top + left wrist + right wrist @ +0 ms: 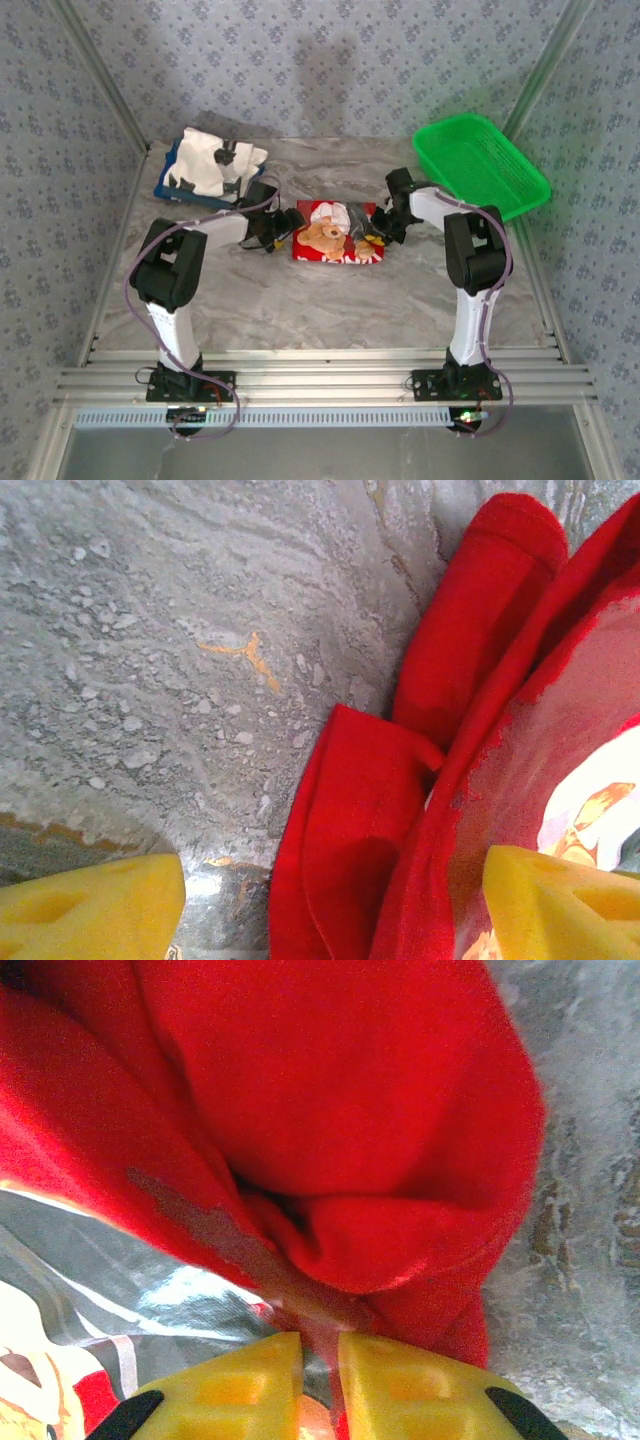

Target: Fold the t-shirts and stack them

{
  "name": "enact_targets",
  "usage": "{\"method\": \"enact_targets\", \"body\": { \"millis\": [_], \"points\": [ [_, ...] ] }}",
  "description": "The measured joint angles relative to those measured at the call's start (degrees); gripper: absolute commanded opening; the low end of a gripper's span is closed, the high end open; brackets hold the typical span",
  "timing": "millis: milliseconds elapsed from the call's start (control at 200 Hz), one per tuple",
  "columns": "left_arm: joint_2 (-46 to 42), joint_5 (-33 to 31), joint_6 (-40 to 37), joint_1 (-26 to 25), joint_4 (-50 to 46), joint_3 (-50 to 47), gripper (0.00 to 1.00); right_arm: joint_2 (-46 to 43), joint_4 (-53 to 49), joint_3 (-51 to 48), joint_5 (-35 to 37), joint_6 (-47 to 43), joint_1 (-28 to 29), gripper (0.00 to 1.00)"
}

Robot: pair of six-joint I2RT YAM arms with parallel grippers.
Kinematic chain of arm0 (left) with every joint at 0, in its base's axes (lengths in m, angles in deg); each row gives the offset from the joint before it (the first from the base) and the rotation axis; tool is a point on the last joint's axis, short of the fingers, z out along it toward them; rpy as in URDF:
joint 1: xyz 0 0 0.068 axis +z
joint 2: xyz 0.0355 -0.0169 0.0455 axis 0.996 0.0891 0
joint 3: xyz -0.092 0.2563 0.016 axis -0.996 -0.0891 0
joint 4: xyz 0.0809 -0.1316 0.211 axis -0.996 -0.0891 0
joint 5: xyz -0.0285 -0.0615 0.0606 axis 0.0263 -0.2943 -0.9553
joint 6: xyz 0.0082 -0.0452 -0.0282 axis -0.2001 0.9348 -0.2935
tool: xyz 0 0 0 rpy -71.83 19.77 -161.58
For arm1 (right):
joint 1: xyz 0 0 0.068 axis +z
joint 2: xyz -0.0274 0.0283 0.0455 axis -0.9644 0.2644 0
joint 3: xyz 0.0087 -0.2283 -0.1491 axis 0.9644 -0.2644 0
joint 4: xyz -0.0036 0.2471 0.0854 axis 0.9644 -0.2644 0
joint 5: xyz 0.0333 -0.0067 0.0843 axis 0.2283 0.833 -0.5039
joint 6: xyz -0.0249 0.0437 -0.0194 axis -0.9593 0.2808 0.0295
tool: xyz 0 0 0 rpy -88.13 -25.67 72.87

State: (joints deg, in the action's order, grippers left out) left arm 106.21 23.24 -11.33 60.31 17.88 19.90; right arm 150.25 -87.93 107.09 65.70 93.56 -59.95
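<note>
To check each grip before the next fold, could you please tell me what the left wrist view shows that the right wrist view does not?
Left wrist view: the left tool with its fingers spread wide, one over the bare marble table and one over the red t-shirt; an orange mark on the stone.
Right wrist view: the right tool with its fingers nearly together, pinching a fold of the shirt.
Both: red cloth, part of the print, and grey marble beside it.

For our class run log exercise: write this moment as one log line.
left gripper: open, straddling red t-shirt edge | right gripper: shut on red t-shirt | white t-shirt: on blue tray
</note>
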Motion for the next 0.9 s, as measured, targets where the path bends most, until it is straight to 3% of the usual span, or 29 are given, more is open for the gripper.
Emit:
{"method": "enact_targets", "body": {
  "millis": [380,565,640,735,805,899],
  "points": [
    [4.3,-1.6,3.2,-1.5,-6.0,6.3,0.77,0.0,1.2,-0.9,-2.3,0.0,-0.8,0.17],
    [9.0,-1.9,1.6,-3.3,-14.3,16.5,0.7,0.1,1.3,-0.9,-2.7,0.0,-0.9,0.17],
    [9.8,-2.3,0.8,-4.0,-15.1,17.9,0.61,0.1,1.3,-0.9,-2.8,0.0,-0.9,0.16],
    [11.6,-3.2,0.0,-5.1,-16.2,20.1,0.4,0.1,1.4,-0.9,-3.0,0.0,-1.0,0.16],
    [13.5,-0.5,-0.6,-6.5,-12.5,21.1,0.26,0.1,1.4,-0.9,-3.0,0.0,-1.0,0.16],
    [14.7,0.8,-1.7,-9.4,-9.3,21.6,0.16,0.1,1.5,-1.0,-3.1,0.0,-1.0,0.16]
  ]
}}
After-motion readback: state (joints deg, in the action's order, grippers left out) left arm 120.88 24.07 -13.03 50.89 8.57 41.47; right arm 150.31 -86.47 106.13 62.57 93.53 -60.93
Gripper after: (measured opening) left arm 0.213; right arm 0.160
